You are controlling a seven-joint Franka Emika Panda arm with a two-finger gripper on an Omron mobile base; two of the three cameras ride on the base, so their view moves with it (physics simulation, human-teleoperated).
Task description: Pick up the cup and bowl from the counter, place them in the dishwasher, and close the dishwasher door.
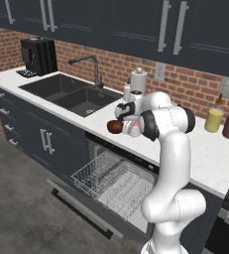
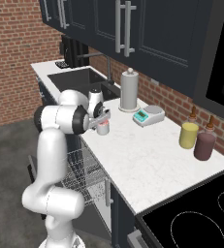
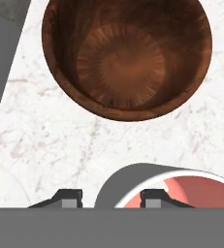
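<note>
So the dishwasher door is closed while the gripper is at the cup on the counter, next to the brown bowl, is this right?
No. The dishwasher door is open, folded down with the white rack pulled out over it, as the left base view shows. The rest holds: the gripper is at the cup on the counter, next to the brown bowl.

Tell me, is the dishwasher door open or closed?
Open. The dishwasher door lies folded down, and the white rack is pulled out over it.
</note>
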